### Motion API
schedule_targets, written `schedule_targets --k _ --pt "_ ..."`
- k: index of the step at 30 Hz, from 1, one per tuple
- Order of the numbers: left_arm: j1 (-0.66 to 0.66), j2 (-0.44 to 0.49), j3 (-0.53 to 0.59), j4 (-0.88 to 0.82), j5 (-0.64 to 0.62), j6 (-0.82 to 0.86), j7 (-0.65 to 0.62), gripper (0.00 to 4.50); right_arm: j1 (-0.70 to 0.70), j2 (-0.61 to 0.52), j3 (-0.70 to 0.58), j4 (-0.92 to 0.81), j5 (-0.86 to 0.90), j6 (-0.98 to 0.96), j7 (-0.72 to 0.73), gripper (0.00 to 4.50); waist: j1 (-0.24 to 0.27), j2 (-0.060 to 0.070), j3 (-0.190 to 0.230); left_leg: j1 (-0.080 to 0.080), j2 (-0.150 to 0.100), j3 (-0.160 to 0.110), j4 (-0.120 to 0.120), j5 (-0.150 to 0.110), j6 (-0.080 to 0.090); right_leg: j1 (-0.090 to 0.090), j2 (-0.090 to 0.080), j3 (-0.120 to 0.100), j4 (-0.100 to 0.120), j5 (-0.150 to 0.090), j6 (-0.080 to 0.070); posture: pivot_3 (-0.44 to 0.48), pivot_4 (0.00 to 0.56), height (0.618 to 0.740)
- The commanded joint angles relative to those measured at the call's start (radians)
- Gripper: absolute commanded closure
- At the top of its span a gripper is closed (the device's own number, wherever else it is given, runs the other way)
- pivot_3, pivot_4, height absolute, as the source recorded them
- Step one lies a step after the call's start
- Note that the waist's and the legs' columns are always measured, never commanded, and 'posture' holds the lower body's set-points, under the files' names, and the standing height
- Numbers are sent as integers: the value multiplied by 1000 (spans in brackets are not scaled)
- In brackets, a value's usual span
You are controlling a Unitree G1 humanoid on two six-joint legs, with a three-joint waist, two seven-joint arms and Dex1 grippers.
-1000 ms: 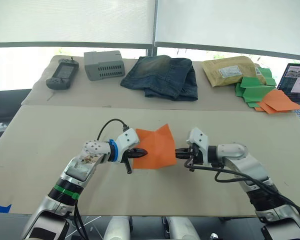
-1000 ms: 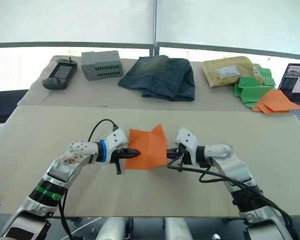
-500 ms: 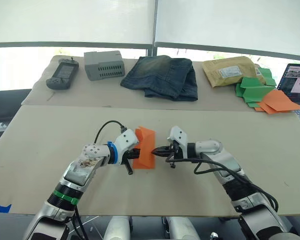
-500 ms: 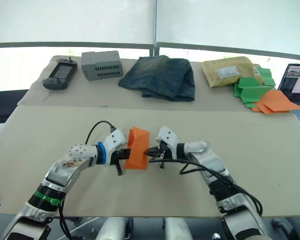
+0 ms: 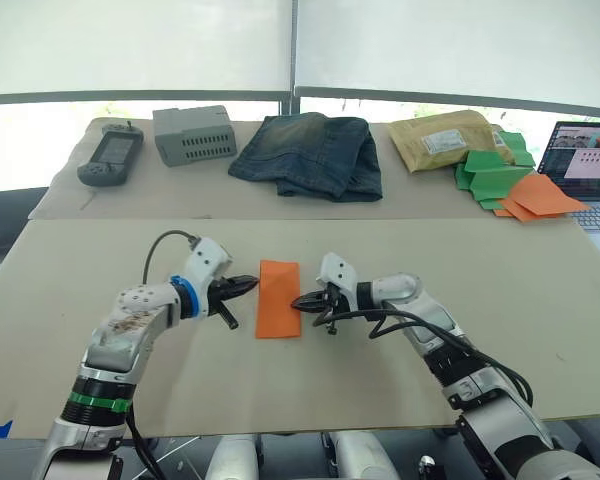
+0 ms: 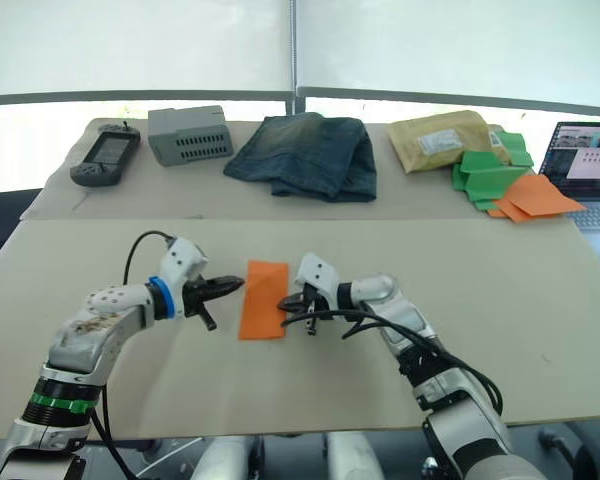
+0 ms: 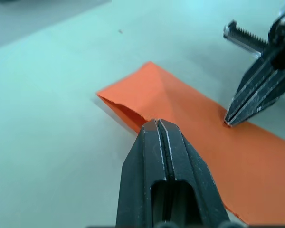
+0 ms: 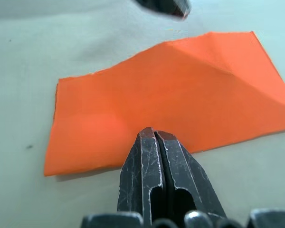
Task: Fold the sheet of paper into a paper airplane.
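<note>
The sheet of paper is bright orange, folded into a narrow strip, and lies flat on the beige table. My left gripper is shut, its tip just off the strip's left edge and holding nothing. My right gripper is also shut, and its tip rests on the strip's right edge. The left wrist view has the paper past my shut left gripper, with the right gripper pressing down on it. In the right wrist view my shut right gripper sits over the paper.
The rear table holds a handheld device, a grey box, folded jeans, a padded envelope, a pile of green and orange papers and a laptop at the far right.
The paper, held up half-open between both grippers, was closed into a narrow strip and now lies flat. My left gripper let go and drew back left. The camera shifted.
</note>
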Motion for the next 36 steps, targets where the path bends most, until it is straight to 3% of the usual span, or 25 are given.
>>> schedule_targets --k 1,5,10,19,36 --pt "-48 -25 36 -31 -67 -34 -17 4500 22 -3 47 42 -60 15 -1 4487 0 0 0 1 0 0 0 0 0 2 0 0 0 0 0 0 150 728" --pt "-74 -53 -27 -47 -89 -20 -51 4500 44 -17 41 -1 -66 39 0 4487 4 0 0 5 0 0 -1 0 0 5 0 0 -1 -1 1 0 150 728" --pt "-52 3 -167 69 49 -73 -73 4500 81 -38 13 -108 -42 73 -8 4487 6 1 -1 5 -1 0 -1 0 0 5 0 1 -1 -2 1 0 150 728" --pt "-53 12 -222 174 90 -151 -140 4500 125 -67 -18 -252 -2 127 -5 4487 12 1 -1 2 -2 -1 -1 0 0 3 -1 0 -1 -3 1 0 150 728" --pt "-10 49 -234 147 122 -167 -156 4500 -50 12 -49 91 -53 -32 -99 4487 7 1 -1 3 -1 -1 -1 0 0 4 0 0 -1 -3 1 0 150 728"
